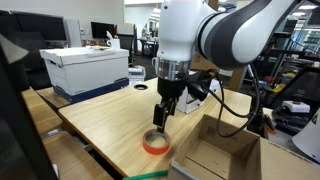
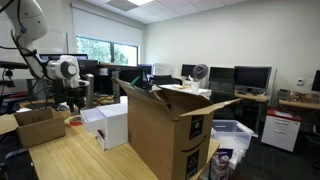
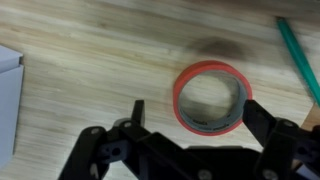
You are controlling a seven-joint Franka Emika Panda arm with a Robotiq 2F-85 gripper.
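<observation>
On the wooden table (image 1: 100, 115), a roll of red tape (image 1: 155, 143) lies flat beside a cardboard box (image 1: 228, 150); the gripper (image 1: 160, 121) hovers just above it, jaws spread apart, nothing grasped or lifted yet.

Surface notes
Table (image 3: 90, 50): pale wood grain, matt. Tape (image 3: 210, 66): smooth orange ring, slight sheen. Gripper (image 3: 190, 108): black matt plastic. Box (image 1: 225, 150): plain cardboard.
</observation>
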